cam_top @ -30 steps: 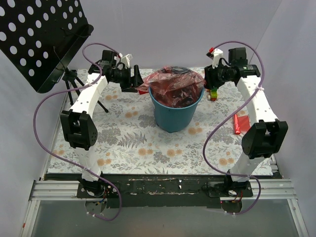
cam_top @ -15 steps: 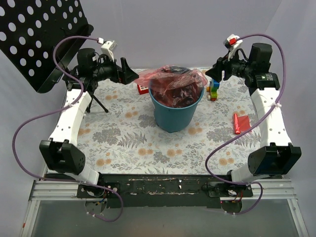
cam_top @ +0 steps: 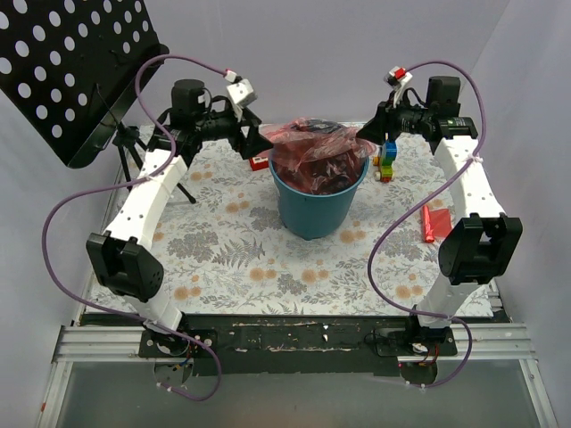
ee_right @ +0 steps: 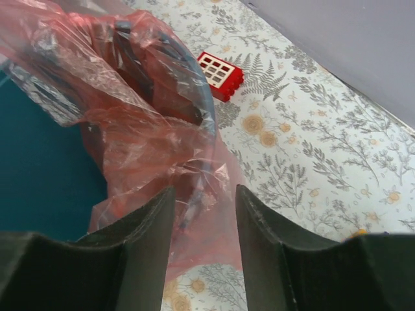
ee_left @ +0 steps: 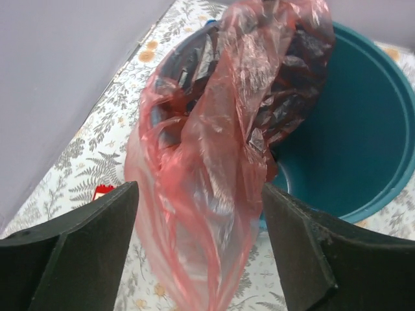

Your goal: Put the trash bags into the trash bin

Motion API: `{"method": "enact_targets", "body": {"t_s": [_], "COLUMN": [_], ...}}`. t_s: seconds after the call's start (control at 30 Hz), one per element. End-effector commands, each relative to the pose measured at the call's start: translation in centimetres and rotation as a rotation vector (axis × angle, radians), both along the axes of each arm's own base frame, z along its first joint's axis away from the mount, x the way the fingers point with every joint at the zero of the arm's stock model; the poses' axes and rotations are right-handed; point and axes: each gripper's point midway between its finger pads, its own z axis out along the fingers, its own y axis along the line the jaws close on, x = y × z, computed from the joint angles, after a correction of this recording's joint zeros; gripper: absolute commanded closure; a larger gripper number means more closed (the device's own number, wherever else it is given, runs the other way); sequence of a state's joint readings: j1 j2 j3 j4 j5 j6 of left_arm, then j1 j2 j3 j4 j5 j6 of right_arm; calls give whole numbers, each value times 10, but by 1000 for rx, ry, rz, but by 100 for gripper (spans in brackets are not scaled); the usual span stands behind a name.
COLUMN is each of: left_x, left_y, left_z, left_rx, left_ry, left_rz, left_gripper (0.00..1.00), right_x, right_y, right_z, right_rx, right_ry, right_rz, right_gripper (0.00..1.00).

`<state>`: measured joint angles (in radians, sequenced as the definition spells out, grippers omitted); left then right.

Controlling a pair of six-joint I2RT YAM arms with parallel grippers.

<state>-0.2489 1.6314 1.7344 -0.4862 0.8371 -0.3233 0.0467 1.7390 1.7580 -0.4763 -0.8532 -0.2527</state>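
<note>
The bin (cam_top: 312,209) stood upright on the flowered cloth (cam_top: 241,259). The red bag (cam_top: 317,147) sat crumpled in the bin's mouth, and its film spilled over the rim on both sides.

The left gripper (cam_top: 257,141) hung just left of the bin's rim. Its fingers (ee_left: 97,246) were spread wide, and a hanging fold of bag filled the gap without being visibly clamped.

The right gripper (cam_top: 368,134) hung just right of the rim. Its fingers (ee_right: 146,253) were partly apart with film in the gap; whether they pinched it could not be told.

A red block (ee_right: 220,75) lay left of the bin. A stack of coloured blocks (cam_top: 386,162) stood to its right.
</note>
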Motion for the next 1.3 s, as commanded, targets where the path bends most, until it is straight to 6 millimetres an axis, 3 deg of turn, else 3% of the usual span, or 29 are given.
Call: {"method": "enact_targets", "body": {"t_s": [0.0,0.07,0.2,0.27,0.33,0.4,0.47,0.57,0.63,0.73,0.83,0.9,1.0,1.13,1.27], "left_x": [4,8,10,7,4,0,-6,-18,-25,-43,-62,-74,-79,-84,-90], "left_y": [-11,-13,-12,-9,-7,-5,-5,-3,-1,-1,-6,-10,-11,-7,-3], "left_z": [0,-3,2,3,2,4,9,33,43,41,40,47,48,32,16], "left_rx": [89,103,127,148,171,176,168,118,82,52,20,-3,-4,68,112], "left_ry": [-106,-116,-160,-192,-209,-211,-222,-271,-275,-195,-145,-136,-124,-142,-159], "left_rz": [-50,-50,-47,-52,-61,-64,-70,-44,-22,-26,-55,-81,-89,-112,-106], "left_gripper": [29,35,47,54,68,86,99,100,100,100,100,100,100,100,100], "right_x": [-17,-17,-23,-27,-29,-34,-38,-52,-66,-90,-97,-89,-67,-32,-19], "right_y": [11,10,11,11,10,9,7,6,6,6,-1,-5,-3,3,27], "right_z": [31,28,22,22,23,32,47,73,80,70,61,70,75,91,88], "right_rx": [31,27,23,20,18,14,6,-1,-13,-47,-87,-85,-73,-32,-45], "right_ry": [-64,-54,-24,-24,-27,-56,-111,-208,-232,-224,-265,-339,-342,-321,-323], "right_rz": [62,52,63,65,63,63,52,50,68,106,61,7,-3,2,129], "right_gripper": [58,67,74,87,98,99,99,99,99,99,99,67,45,40,40]}}
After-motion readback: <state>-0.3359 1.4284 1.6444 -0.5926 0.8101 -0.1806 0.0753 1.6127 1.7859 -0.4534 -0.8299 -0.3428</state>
